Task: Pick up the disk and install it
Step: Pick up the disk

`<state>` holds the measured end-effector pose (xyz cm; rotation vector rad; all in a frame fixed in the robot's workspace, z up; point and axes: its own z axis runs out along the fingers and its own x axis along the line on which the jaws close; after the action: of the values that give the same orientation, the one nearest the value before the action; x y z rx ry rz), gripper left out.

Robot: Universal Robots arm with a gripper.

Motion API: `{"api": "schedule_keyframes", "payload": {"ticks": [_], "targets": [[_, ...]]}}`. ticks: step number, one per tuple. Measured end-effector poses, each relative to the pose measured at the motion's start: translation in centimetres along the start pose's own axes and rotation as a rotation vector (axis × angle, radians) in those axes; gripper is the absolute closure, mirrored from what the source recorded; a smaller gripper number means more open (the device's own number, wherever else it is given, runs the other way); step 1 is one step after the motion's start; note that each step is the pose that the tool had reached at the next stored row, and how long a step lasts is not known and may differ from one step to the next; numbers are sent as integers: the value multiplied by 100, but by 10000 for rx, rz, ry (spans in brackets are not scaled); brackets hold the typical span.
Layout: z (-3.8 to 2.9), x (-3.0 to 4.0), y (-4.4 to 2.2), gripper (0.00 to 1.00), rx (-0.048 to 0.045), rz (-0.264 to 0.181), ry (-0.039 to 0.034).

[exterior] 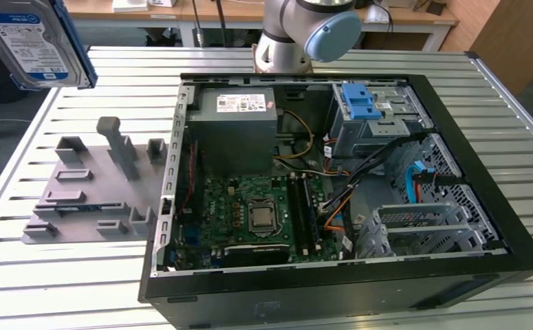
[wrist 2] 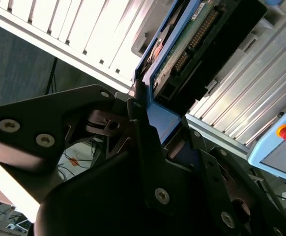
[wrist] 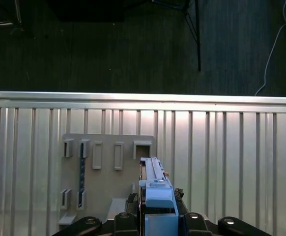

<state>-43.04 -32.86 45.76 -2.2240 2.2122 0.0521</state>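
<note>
Claw (wrist 2: 163, 129) is clenched on the disk (exterior: 29, 41). In the second wrist view the fingers pinch its blue carrier frame (wrist 2: 165, 115) at one short end, so the drive's long axis runs straight out from the fingertips, w/ nothing btwn. In the exterior view the disk hangs high at the exterior view's left, label face showing, well above the slatted table (exterior: 64, 275) & over the side where the grey holder rack (exterior: 92, 199) sits. The open PC case (exterior: 340, 302) lies toward the exterior view's right. Its drive bay (exterior: 381, 124), w/ the blue latch (exterior: 362, 102) on top, is well apart from the disk, on the case's far side.
</note>
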Motion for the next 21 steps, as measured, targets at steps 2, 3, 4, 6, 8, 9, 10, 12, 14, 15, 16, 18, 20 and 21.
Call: {"api": "schedule_keyframes", "payload": {"ticks": [2, 3, 4, 6, 8, 9, 10, 12, 14, 15, 16, 18, 20, 21], "targets": [[0, 1, 0, 64, -1, -2, -7], [-4, 1, 0, 64, -1, -2, -10], [-13, 1, 1, 64, -1, -2, -10], [-47, 0, 2, 64, 1, -2, -13], [-86, -1, 2, 64, 0, -2, -18], [-105, -2, 3, 64, 1, -2, -23], [-123, -2, 3, 64, 1, -3, -26], [-146, -3, 3, 64, 0, -2, -26], [-158, -3, 3, 64, 1, -2, -27], [-161, -3, 3, 64, 0, -2, -26], [-161, -3, 3, 64, 0, -2, -27], [-161, -3, 3, 64, 1, -3, -27], [-161, -3, 3, 64, 0, -3, -27], [-162, -3, -1, 64, -2, -3, -27]]}}
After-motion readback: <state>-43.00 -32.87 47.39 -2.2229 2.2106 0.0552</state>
